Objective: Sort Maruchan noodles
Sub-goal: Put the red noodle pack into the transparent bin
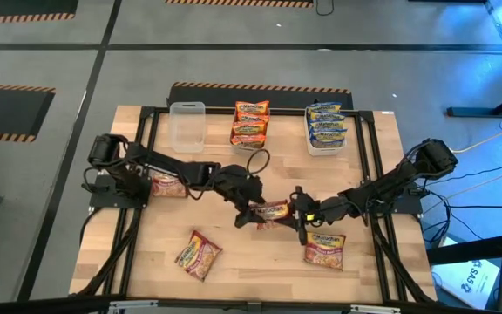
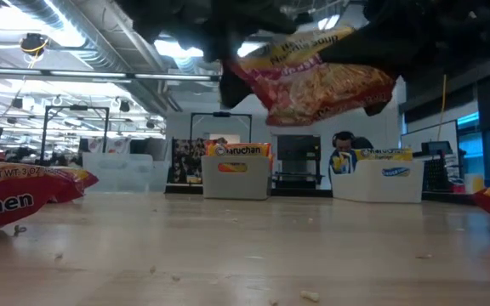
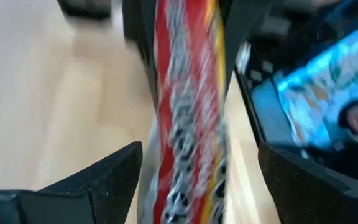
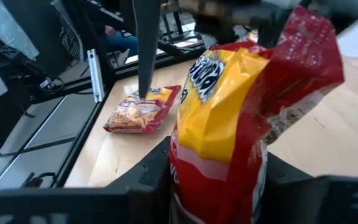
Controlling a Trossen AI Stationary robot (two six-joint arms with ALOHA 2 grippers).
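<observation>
Sorting's maybe halfway: orange packets (image 1: pixel 250 122) and blue packets (image 1: pixel 326 125) sit in tubs, while the right gripper (image 1: pixel 301 212) pinches a red packet (image 1: pixel 273 211) mid-air over the table's middle, left gripper (image 1: pixel 253 209) spread wide around it, three loose packets left.

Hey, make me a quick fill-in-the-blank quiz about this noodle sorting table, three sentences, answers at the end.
1. The red packet is held up off the table by the ____ gripper.
2. The left gripper beside it has its fingers ____.
3. Of the three tubs at the table's far edge, the clear tub on the left holds ____ packets.

Answers: right; open; no
</observation>
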